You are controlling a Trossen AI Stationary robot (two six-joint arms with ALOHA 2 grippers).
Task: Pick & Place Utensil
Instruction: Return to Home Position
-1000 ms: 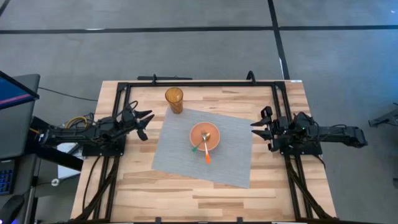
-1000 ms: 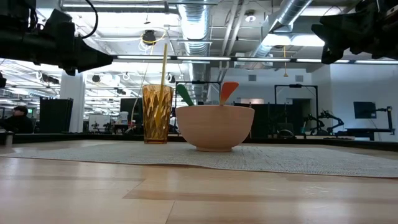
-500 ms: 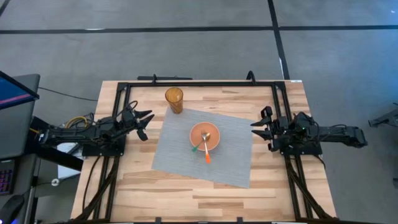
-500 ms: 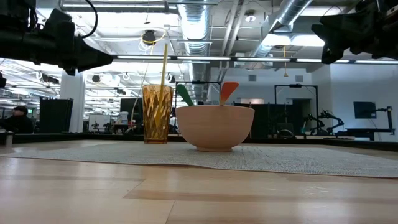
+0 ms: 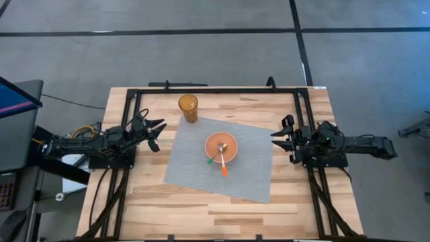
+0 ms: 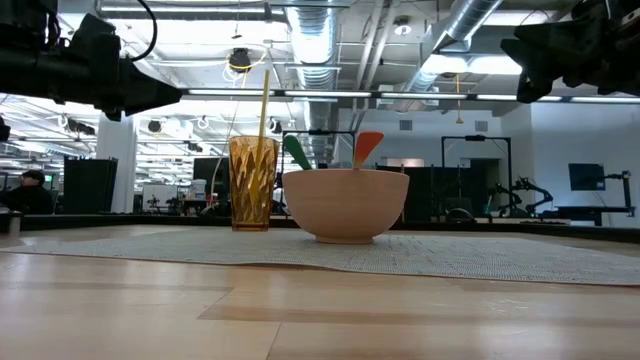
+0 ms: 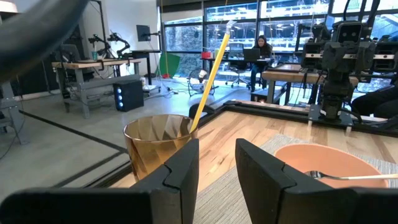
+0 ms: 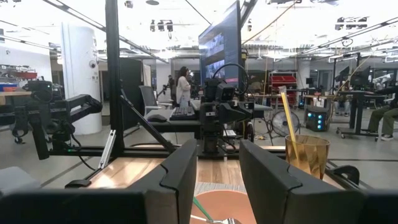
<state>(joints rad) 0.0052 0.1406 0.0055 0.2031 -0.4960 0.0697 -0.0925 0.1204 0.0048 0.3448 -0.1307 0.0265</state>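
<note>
An orange bowl [image 5: 221, 147] sits on a grey placemat [image 5: 222, 158] and holds a green-handled utensil [image 5: 213, 159], an orange-handled utensil [image 5: 224, 168] and a metal spoon head; the handles lean on the bowl's rim [image 6: 345, 172]. An amber cup [image 5: 188, 107] with a yellow straw [image 6: 265, 105] stands at the mat's far-left corner. My left gripper [image 5: 156, 134] hovers open at the table's left, pointing toward the mat. My right gripper [image 5: 279, 138] hovers open at the table's right, facing the bowl. In the left wrist view the cup [image 7: 160, 146] and bowl [image 7: 329, 165] lie ahead of the fingers.
A black metal frame [image 5: 218, 89] runs along the table's far edge and down both sides under the arms. Bare wood [image 5: 215, 215] lies near of the mat. Beyond the table are other workstations, and a person [image 7: 261, 46] sits far off in the room.
</note>
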